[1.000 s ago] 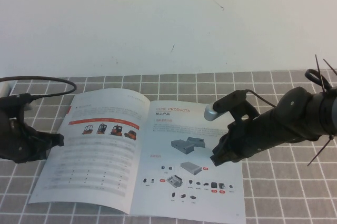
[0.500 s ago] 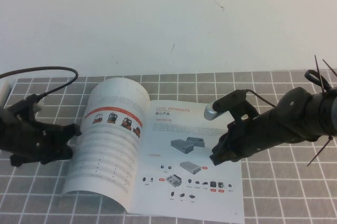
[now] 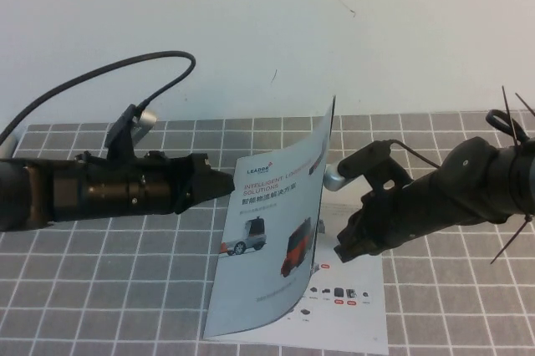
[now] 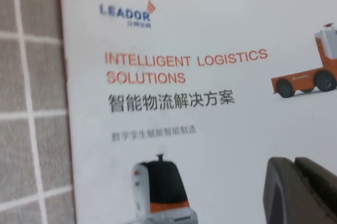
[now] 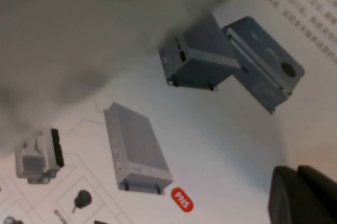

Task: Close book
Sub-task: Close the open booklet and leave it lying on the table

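Book (image 3: pixel 267 231) sits at desk centre, toward 6 o'clock in the high view, and is half closed. The front cover (image 3: pixel 280 180) is raised steeply and bowed, with its top corner toward 12 o'clock. The right-hand page (image 3: pixel 355 302) lies flat on the gridded desk (image 3: pixel 456 310). The near edge of the book lies close to the 6 o'clock limit of the view.

Open room: bare grid at 7 to 9 o'clock of the book, under the left arm. More bare grid at 3 to 5 o'clock, beyond the flat page. White wall (image 3: pixel 251 30) borders the desk at 12 o'clock.

Left arm: stretched nearly level from 9 o'clock, with a cable (image 3: pixel 100 72) arching above it. The left gripper (image 3: pixel 219 182) meets the cover's outer face near its 9 o'clock edge. Jaws clenched, holding nothing. Its wrist view is filled by the cover's title print, with the left gripper (image 4: pixel 296 184) at one corner.

Right arm: reaches in from 3 o'clock, angled down. The right gripper (image 3: pixel 343 253) is on the flat page, just beside the raised cover. Jaws closed together, tips on paper, as the right gripper (image 5: pixel 298 195) shows in its wrist view.
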You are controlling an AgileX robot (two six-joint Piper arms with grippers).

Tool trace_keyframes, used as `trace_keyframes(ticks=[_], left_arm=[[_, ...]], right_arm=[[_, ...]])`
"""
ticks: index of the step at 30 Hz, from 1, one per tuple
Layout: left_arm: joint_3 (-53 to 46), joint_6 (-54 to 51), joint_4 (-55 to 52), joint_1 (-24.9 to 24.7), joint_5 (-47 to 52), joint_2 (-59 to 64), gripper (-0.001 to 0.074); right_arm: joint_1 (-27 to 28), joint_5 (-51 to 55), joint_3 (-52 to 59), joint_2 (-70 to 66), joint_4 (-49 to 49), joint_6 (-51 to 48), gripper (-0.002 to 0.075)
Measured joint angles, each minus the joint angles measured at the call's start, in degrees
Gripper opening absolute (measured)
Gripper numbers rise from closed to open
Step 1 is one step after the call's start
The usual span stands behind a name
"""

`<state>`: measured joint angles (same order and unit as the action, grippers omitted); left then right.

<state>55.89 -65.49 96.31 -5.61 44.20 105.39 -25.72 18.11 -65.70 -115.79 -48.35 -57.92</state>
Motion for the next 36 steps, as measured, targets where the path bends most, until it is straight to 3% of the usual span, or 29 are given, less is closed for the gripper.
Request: trace_keyframes(ticks=[10,16,21,28,36], left_arm=[[0.05,-4.81,0.54,4.44,0.97,-6.22,-0.0002],[0.05,-13.17,0.43,9.66,0.41,-18.19,-0.0003],[-1.0,-14.93,-7.27,12.22,-11.24,-33.77,-0.0002],[-9.65,-19.96,-10.6,11.02,-25.16,-49.23,-0.0002],[-16.71,-34.83,-4.27,2.0,-33.57,-53.46,-0.0003]], right_arm=[[0.19,-0.73,0.22,14.25,6.43,1.63,-0.0002],[0.24,1.92,0.52,26.53,13.21,2.74,-0.0002],[2.09,10.18,0.52,37.12,29.42,14.33,-0.0002],[5.31,25.09,0.52,52.25,63.78,40.69,-0.0002],[5.33,34.15,9.5,71.8,78.7,50.59,-0.0002]])
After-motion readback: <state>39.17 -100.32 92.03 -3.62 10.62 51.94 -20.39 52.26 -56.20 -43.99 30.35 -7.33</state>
